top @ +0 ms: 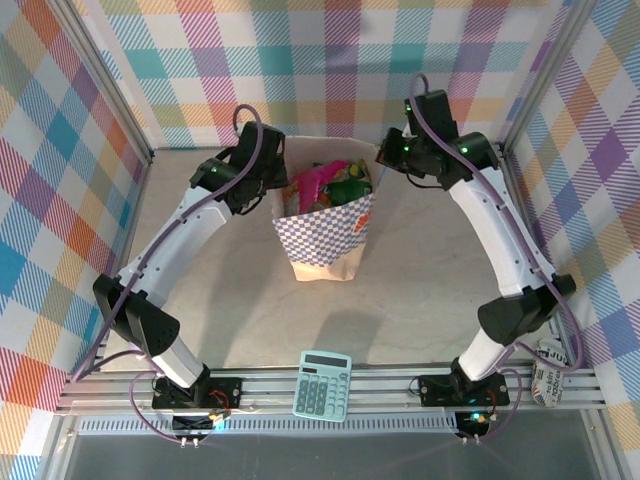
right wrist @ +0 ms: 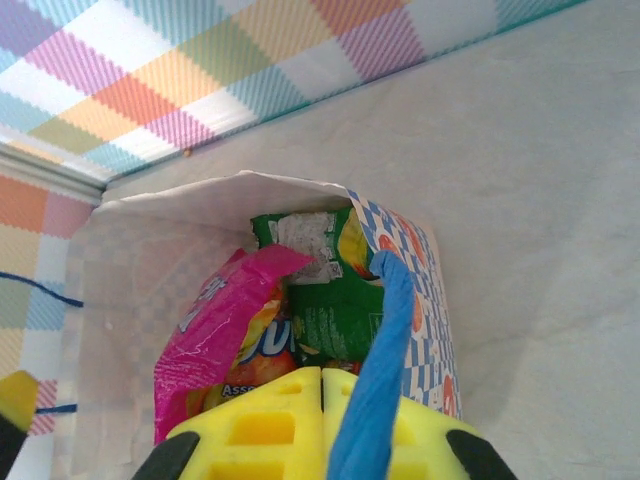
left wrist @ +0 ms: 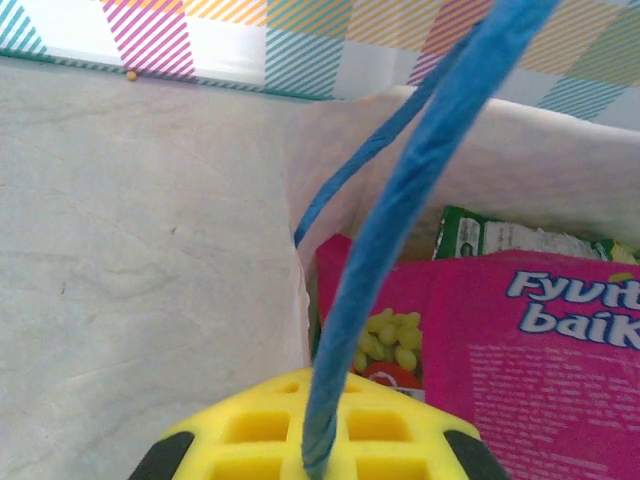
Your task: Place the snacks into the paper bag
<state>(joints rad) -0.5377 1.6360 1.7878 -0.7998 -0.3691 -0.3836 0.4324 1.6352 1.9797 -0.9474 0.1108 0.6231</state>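
Note:
The paper bag [top: 325, 240] stands upright mid-table, its checker band facing the near edge. Inside it are the snacks: a magenta packet [top: 318, 185] and a green one [top: 352, 187]. My left gripper [top: 274, 178] is at the bag's left rim. In the left wrist view it [left wrist: 318, 445] is shut on a blue cord handle [left wrist: 420, 170], above the magenta packet [left wrist: 530, 350] and the green one [left wrist: 500, 235]. My right gripper [top: 386, 152] is at the right rim. In the right wrist view it [right wrist: 322, 420] is shut, with the other blue handle [right wrist: 388, 330] running down into it over the snacks [right wrist: 325, 300].
A pale teal calculator [top: 322, 384] lies on the front rail between the arm bases. A crumpled printed wrapper [top: 551, 375] sits at the far right of that rail. Checked walls close in the left, back and right sides.

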